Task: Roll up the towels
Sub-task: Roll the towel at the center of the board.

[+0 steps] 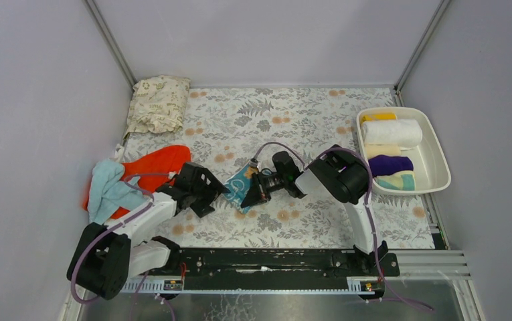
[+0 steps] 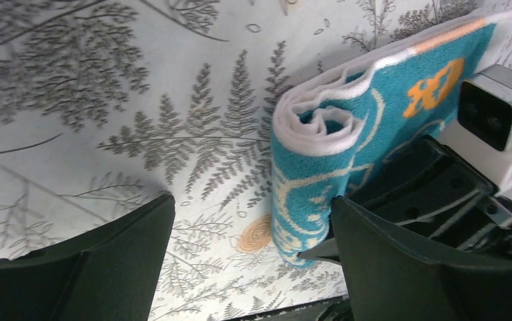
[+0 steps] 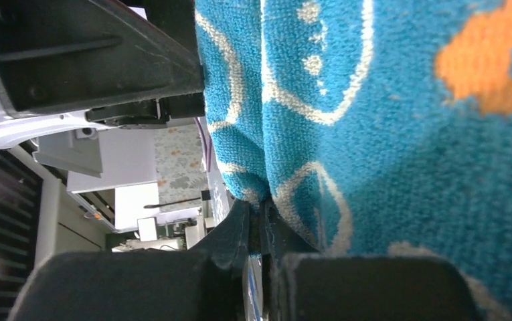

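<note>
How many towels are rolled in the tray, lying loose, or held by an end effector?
Rolled towels in white plastic tray: 5
Loose unrolled orange-red cloth and light blue cloth: 2
Teal printed terry towel held by right end effector: 1
Total: 8

In the top view, our left arm (image 1: 139, 219) lies low and reaches from its base toward 2 o'clock. Our left gripper (image 1: 217, 194) faces 3 o'clock, its jaws spread wide. Our right arm (image 1: 360, 221) rises toward 12 o'clock, then folds back toward 9 o'clock. Our right gripper (image 1: 248, 194) is pinched tight on a fold of the teal towel (image 1: 238, 182).
</note>
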Tool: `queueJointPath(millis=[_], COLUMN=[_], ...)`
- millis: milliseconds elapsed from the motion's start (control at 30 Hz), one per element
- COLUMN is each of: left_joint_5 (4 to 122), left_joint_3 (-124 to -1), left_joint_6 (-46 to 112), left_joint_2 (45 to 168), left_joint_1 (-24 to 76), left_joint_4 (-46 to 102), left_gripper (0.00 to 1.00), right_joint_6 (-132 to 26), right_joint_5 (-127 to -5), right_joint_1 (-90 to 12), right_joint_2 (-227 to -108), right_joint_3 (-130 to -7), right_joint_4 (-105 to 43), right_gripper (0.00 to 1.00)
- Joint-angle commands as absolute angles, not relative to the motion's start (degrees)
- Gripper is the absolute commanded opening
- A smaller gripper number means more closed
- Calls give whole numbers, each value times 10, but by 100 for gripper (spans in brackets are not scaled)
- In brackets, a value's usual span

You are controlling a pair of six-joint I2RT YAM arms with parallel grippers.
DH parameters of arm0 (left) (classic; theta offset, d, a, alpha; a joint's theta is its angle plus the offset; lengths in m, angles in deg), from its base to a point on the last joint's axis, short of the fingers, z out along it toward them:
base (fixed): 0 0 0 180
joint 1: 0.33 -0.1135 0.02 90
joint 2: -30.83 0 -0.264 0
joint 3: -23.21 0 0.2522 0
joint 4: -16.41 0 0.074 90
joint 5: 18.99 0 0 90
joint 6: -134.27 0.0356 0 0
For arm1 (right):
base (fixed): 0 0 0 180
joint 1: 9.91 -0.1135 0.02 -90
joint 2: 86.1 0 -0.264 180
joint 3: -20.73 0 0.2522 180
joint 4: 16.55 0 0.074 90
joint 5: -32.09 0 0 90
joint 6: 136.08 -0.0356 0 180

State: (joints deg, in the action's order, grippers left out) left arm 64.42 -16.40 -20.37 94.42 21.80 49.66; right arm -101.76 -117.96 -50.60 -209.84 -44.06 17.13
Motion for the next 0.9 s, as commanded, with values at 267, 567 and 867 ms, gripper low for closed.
queueJointPath(millis=[267, 567, 867], left_joint_5=[683, 688, 717], left_joint_3=[-222, -231, -278], left_joint_6=[-172, -144, -117], left_joint_2=[1093, 1144, 1149], left_joint_1=[219, 223, 236], left_joint_4=[422, 438, 536], left_gripper=[58, 17, 11], right_joint_6=[-1108, -992, -693], right_joint_5=[-1191, -1151, -926], right_joint_1=[-496, -497, -559], right_joint_2=[-2128, -2055, -1888], right_joint_3=[-422, -420, -484], right_joint_4=[290, 144, -245], right_gripper=[7, 16, 47])
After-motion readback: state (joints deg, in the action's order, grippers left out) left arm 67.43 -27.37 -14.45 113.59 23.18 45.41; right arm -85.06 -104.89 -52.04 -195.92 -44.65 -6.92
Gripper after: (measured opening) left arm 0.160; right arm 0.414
